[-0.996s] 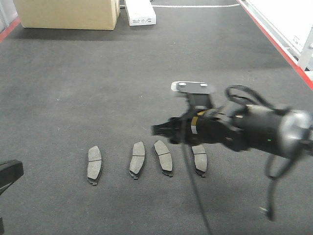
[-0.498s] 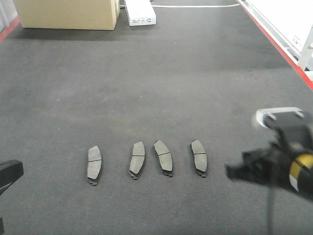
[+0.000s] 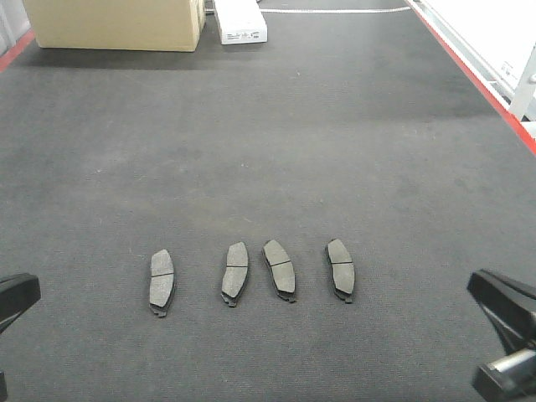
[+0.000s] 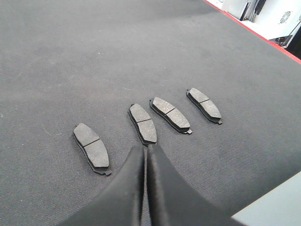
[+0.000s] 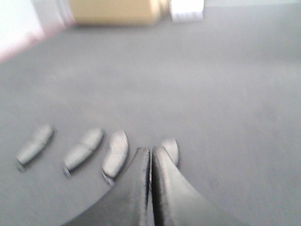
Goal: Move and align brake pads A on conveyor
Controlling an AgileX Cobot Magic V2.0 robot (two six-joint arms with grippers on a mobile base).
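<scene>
Four brake pads (image 3: 250, 274) are lying in a loose row across the near part of the conveyor (image 3: 268, 151), friction faces up, each showing its centre groove. From the front view, the leftmost pad (image 3: 162, 280) is sitting apart from the others, while the two middle pads (image 3: 235, 272) (image 3: 280, 268) are lying close together and leaning toward each other at the top; the rightmost pad (image 3: 340, 268) is resting a little further off. None are touching.

The left gripper (image 4: 145, 149) is hovering above the belt well to the left of the pads, its fingers pressed together and gripping nothing. The right gripper (image 5: 151, 151) is likewise clenched on nothing, its tips overlapping the rightmost pad (image 5: 171, 149) in a blurred wrist view.

At the far end of the belt, a cardboard box (image 3: 113, 23) and a white box (image 3: 240, 21) are sitting side by side.
</scene>
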